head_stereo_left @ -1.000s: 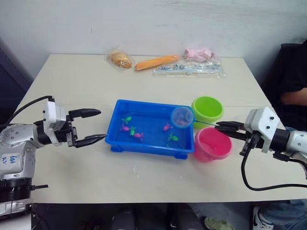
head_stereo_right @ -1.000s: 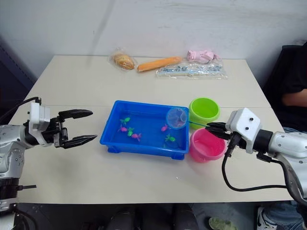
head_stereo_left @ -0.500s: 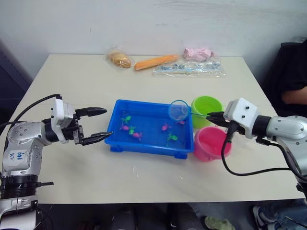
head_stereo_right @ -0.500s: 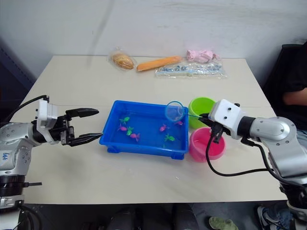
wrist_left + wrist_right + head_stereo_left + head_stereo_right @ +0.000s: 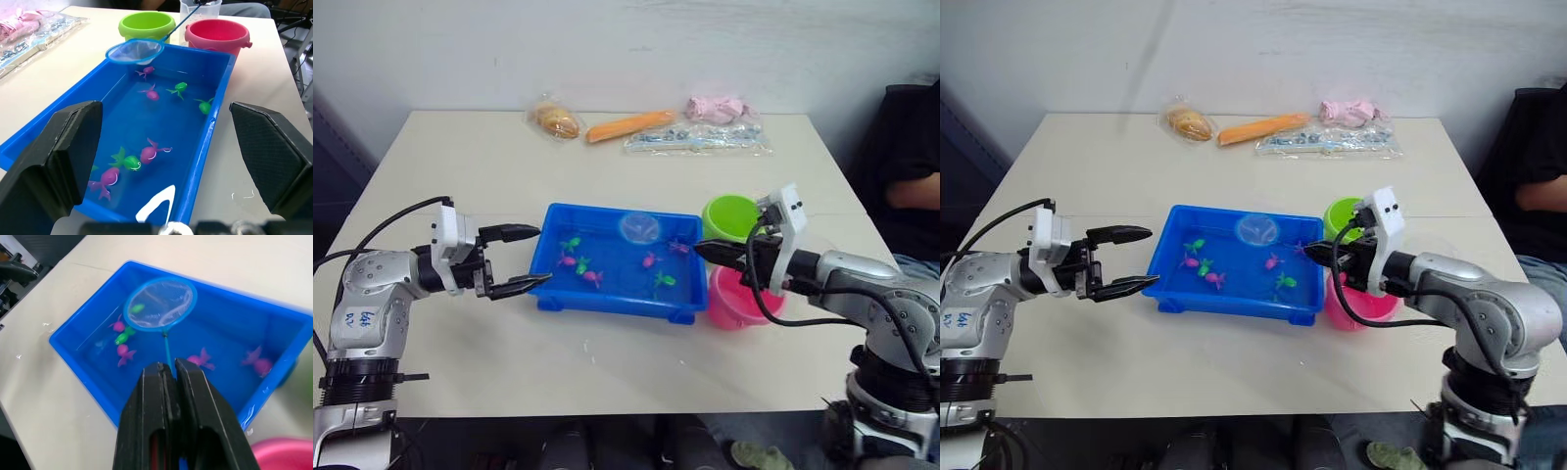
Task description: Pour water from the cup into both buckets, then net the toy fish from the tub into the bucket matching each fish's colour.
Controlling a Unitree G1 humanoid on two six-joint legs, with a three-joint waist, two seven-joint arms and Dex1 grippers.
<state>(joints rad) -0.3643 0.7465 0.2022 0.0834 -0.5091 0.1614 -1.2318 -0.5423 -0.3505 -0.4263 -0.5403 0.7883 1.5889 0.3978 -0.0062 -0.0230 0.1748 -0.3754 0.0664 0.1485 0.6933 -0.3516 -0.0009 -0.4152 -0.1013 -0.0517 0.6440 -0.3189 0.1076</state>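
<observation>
The blue tub sits mid-table with water and several pink fish and green fish in it. My right gripper is shut on the thin handle of the net. The net's blue hoop hangs over the tub's far middle. Just right of the tub stand the green bucket and, nearer, the pink bucket, both under my right arm. Beyond the buckets, the left wrist view shows the clear cup. My left gripper is open at the tub's left end, empty.
Along the table's far edge lie a bagged bun, an orange carrot-like toy, a pink bundle and a clear packet. A person sits past the table's right edge. Bare tabletop lies near the front edge.
My right gripper has carried the net left, from beside the green bucket to over the tub's far middle. My left gripper has edged closer to the tub's left end, still open.
</observation>
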